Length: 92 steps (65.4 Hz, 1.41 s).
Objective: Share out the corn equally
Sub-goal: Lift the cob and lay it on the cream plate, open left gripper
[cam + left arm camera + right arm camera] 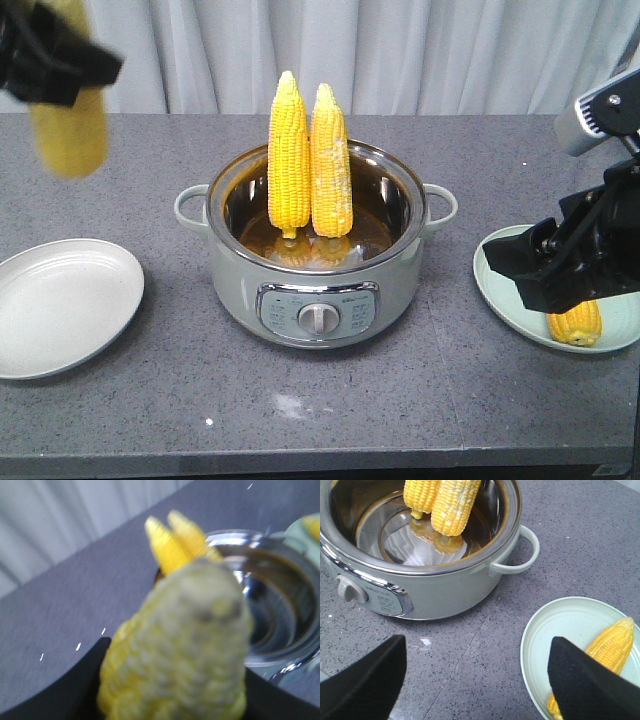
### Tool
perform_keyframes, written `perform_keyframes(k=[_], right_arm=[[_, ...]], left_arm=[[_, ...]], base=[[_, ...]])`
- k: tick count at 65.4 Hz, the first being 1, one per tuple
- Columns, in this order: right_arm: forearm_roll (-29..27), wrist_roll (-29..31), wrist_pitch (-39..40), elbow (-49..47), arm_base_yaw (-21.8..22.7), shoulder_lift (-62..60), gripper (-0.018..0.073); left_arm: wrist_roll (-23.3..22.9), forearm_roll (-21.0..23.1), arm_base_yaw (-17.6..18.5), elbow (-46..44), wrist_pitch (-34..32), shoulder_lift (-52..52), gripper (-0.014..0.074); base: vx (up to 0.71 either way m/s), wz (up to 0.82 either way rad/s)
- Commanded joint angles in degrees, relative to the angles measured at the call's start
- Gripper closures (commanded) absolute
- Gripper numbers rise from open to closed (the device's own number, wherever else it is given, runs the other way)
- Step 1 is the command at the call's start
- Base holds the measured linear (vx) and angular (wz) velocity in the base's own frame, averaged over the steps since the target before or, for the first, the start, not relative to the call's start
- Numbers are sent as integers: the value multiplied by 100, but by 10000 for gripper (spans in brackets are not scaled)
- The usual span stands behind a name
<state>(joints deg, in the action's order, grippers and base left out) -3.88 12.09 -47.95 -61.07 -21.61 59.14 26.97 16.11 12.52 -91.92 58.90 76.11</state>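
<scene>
Corn cob [68,140] held high, white plate [60,310] waiting below

Your left gripper [58,62] is clamped on one cob, held roughly upright, well above the table [400,400]. The white plate lies below it, and the pot [240,270] with two upright cobs [288,160] is off to its right. Lower slowly, tilt the cob flat, and release only once it rests near the plate's middle, so it cannot roll off. Your right gripper [477,652] hovers with fingers apart just above the green plate [570,625], a fourth cob [612,642] lying under it.
</scene>
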Motion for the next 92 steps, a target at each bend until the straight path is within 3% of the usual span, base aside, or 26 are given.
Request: perform_keyframes(k=[1,4,8,18,31,47,71,92], right_arm=[[6,25,322,-128,-8,-86,5],[6,25,322,-128,-8,-86,5],[6,25,322,-128,-8,-86,5],[6,25,322,-128,-8,-86,5],[6,25,322,-128,-8,-86,5],[6,25,327,-128,-8,-86,5],[6,25,322,-128,-8,-86,5],[6,25,323,-128,-8,-86,5]], left_arm=[[-1144,-1290,30,-180,298,-36,320],[-1453,-1834,30,-180,573,78,320],[-1740,-2247,25,-180,881,255,320],[-2090,-2572,12,-175,1303,758,320],[-2433,-2513,-122,-175,1303,1410,320],[-2635,-1664,-586,-102,1303,2077,320],[-2594,-1781,-902,458,1223,2552,315],[-2571,-1728,-902,458,866,2686,108]], base=[[0,0],[0,0],[0,0],[0,0],[0,0],[0,0],[0,0],[0,0]])
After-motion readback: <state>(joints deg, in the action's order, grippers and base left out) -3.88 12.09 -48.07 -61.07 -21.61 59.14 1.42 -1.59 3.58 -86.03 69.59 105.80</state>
